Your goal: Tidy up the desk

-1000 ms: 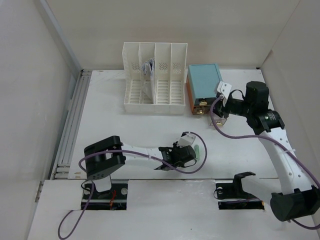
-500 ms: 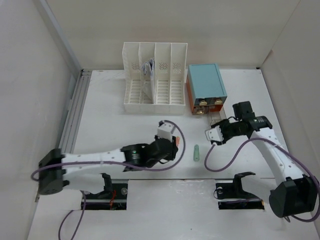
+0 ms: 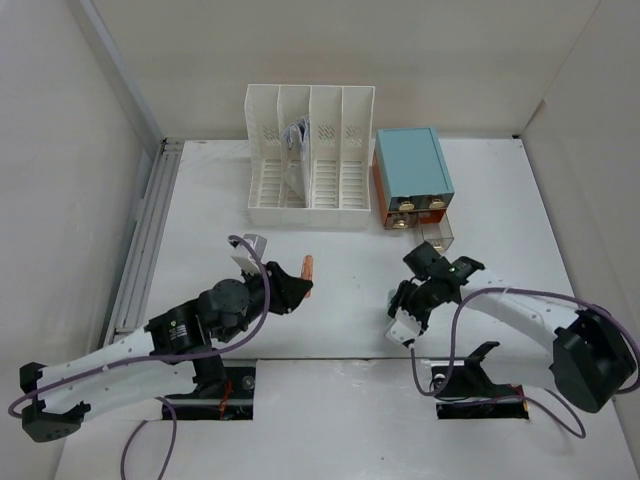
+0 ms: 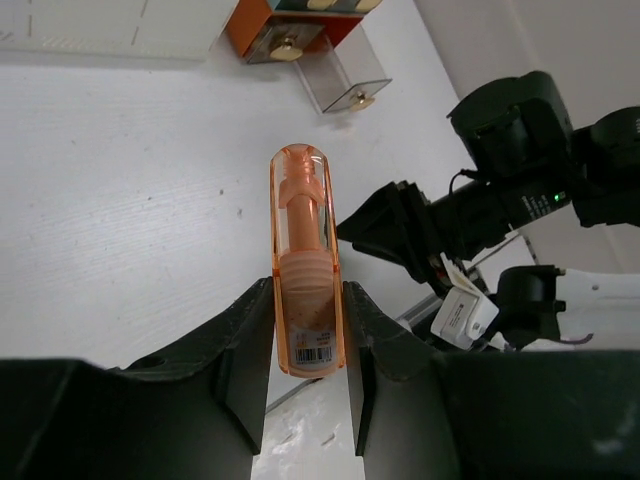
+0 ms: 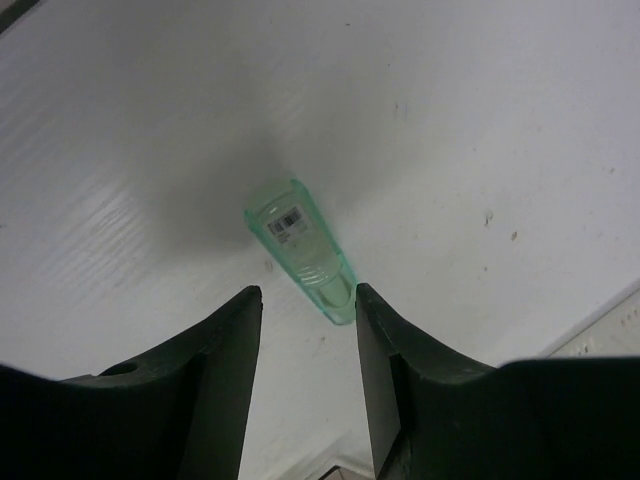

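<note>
My left gripper is shut on an orange see-through tube, which pokes forward above the white desk. The top view shows that gripper left of centre with the tube's tip showing. A green see-through tube lies flat on the desk. My right gripper hangs open just over the tube's near end, fingers on either side and not touching it. From above, the right gripper covers the green tube.
A white slotted file rack and a teal-topped drawer box stand at the back, a clear drawer pulled out in front of the box. A ridged rail runs along the left edge. Two cut-outs hold the arm bases.
My left gripper has pulled back to the left with the orange tube. The right gripper has come down from the drawer box to the green tube and opened wider.
</note>
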Robot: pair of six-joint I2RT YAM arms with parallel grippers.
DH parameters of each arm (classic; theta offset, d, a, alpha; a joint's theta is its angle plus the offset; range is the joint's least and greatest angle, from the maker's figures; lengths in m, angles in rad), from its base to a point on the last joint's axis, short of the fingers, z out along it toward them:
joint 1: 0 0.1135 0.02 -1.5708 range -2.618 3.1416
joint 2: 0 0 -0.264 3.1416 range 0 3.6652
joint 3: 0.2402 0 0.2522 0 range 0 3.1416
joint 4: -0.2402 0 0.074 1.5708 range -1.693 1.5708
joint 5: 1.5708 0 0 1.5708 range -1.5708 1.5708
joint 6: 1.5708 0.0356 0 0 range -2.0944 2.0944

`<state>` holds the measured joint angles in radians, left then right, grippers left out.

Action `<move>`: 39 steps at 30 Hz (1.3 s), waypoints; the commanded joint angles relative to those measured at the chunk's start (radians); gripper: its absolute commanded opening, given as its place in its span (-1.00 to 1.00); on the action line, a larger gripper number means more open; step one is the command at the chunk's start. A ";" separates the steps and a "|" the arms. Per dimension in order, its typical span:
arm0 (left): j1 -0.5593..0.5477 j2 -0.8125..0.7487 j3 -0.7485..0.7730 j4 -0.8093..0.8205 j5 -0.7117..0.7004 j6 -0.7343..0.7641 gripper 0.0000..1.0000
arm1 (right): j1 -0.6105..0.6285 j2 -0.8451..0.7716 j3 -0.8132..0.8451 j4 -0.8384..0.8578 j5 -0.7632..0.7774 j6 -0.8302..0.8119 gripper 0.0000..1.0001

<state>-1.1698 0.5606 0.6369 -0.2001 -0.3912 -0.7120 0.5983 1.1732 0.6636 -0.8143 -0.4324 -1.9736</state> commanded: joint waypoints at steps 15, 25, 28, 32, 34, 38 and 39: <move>0.006 -0.074 -0.043 -0.056 0.045 -0.021 -1.00 | 0.147 0.284 0.159 0.035 0.205 -0.162 -0.07; 0.006 -0.105 -0.043 -0.065 0.054 -0.021 -1.00 | 0.156 0.316 0.168 -0.056 0.259 -0.185 -0.56; 0.006 -0.105 -0.052 -0.065 0.054 -0.021 -1.00 | 0.166 0.295 0.139 -0.046 0.244 -0.136 -0.59; 0.006 -0.085 -0.072 -0.035 0.077 -0.021 -1.00 | 0.166 0.286 0.185 0.018 0.138 0.146 -0.68; 0.006 -0.073 -0.085 -0.003 0.089 -0.021 -1.00 | 0.166 0.272 0.241 0.078 0.110 0.392 -0.70; 0.006 -0.001 -0.106 0.088 0.114 -0.012 -1.00 | 0.156 0.194 0.263 0.185 0.080 0.623 -0.70; 0.006 0.013 -0.106 0.102 0.124 -0.012 -1.00 | 0.156 0.153 0.248 0.228 0.119 0.674 -0.73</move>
<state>-1.1694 0.5411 0.5400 -0.2070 -0.2981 -0.7277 0.7540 1.4158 0.8772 -0.7124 -0.2806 -1.5570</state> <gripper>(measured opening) 0.268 0.328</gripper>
